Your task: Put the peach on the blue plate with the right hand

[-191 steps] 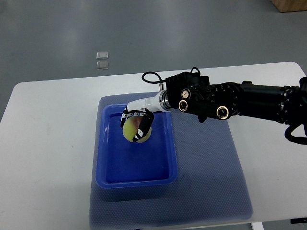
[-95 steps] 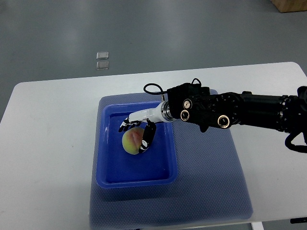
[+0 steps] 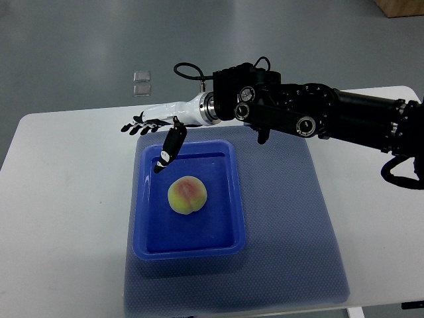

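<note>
The peach (image 3: 187, 196) sits alone inside the blue plate (image 3: 228, 246), near its middle and clear of every wall, its reddish blush turned up. The plate, a shallow rectangular tray, rests on a blue mat (image 3: 291, 238) spread over the white counter (image 3: 59, 212). Above the plate's far left corner hangs the right hand (image 3: 154, 132), fingers (image 3: 136, 124) spread wide and pointing left over the counter, thumb angled down toward the plate's far rim. It holds nothing and is well apart from the peach. Its white wrist joins a black arm (image 3: 311, 116) that reaches in from the right edge, a black cable looped above the wrist. Beyond the counter, two small clear squares (image 3: 141, 82) lie on the grey floor (image 3: 265, 33).
</note>
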Robot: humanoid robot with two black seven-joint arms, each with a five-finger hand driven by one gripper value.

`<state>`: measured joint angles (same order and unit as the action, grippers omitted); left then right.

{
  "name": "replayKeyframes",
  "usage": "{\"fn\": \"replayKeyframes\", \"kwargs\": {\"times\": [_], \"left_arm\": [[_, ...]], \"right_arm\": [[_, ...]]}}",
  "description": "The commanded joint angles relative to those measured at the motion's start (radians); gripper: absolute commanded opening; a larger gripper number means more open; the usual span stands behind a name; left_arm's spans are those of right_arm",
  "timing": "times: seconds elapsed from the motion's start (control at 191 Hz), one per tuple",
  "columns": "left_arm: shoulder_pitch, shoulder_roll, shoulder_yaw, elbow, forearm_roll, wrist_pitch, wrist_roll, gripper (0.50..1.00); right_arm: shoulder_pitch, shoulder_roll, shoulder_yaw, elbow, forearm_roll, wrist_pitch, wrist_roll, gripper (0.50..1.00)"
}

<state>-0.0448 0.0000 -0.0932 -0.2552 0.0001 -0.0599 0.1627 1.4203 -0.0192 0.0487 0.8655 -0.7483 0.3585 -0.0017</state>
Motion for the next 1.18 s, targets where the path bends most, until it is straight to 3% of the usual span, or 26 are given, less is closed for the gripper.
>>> {"fn": "replayKeyframes", "kwargs": {"times": [0.0,0.089,0.136,0.141,0.215,0.288,0.293,0.351,0.398,0.403,0.524,0.671,0.828,0.933,1.179], "left_arm": [[0.0,0.0,0.001,-0.001,0.0,0.0,0.0,1.0],[0.0,0.0,0.001,-0.004,0.001,0.0,0.0,1.0],[0.0,0.0,0.001,-0.004,0.001,0.0,0.0,1.0],[0.0,0.0,0.001,-0.006,0.001,0.0,0.0,1.0],[0.0,0.0,0.001,-0.01,0.001,0.0,0.0,1.0],[0.0,0.0,0.001,-0.01,0.001,0.0,0.0,1.0],[0.0,0.0,0.001,-0.01,0.001,0.0,0.0,1.0],[0.0,0.0,0.001,-0.01,0.001,0.0,0.0,1.0],[0.0,0.0,0.001,-0.01,0.001,0.0,0.0,1.0],[0.0,0.0,0.001,-0.01,0.001,0.0,0.0,1.0],[0.0,0.0,0.003,-0.01,0.003,0.0,0.0,1.0],[0.0,0.0,0.003,-0.012,0.003,0.0,0.0,1.0],[0.0,0.0,0.001,-0.012,0.003,0.0,0.0,1.0],[0.0,0.0,0.001,-0.012,0.003,0.0,0.0,1.0],[0.0,0.0,0.001,-0.013,0.005,0.0,0.0,1.0]], "right_arm": [[-0.009,-0.062,0.103,0.0,0.014,0.016,-0.001,0.93],[-0.133,-0.176,0.266,0.0,0.056,0.017,0.002,0.93],[-0.133,-0.176,0.266,0.0,0.056,0.017,0.002,0.93],[-0.208,-0.218,0.348,0.0,0.075,0.017,0.003,0.932],[-0.343,-0.245,0.488,-0.002,0.089,0.017,0.017,0.932],[-0.38,-0.245,0.534,-0.002,0.089,0.016,0.029,0.93],[-0.456,-0.237,0.644,-0.005,0.092,0.008,0.066,0.932],[-0.535,-0.228,0.76,-0.019,0.093,-0.009,0.114,0.93],[-0.535,-0.228,0.76,-0.019,0.093,-0.009,0.114,0.93],[-0.608,-0.202,0.857,-0.026,0.093,-0.048,0.156,0.93],[-0.718,-0.07,1.043,-0.046,0.095,-0.116,0.229,0.932],[-0.761,0.018,1.214,-0.14,0.124,-0.124,0.249,0.932],[-0.756,0.019,1.252,-0.258,0.411,-0.11,0.255,0.932],[-0.753,0.019,1.251,-0.267,0.524,-0.107,0.266,0.932],[-0.751,0.019,1.243,-0.267,0.526,-0.102,0.266,0.932]]}}
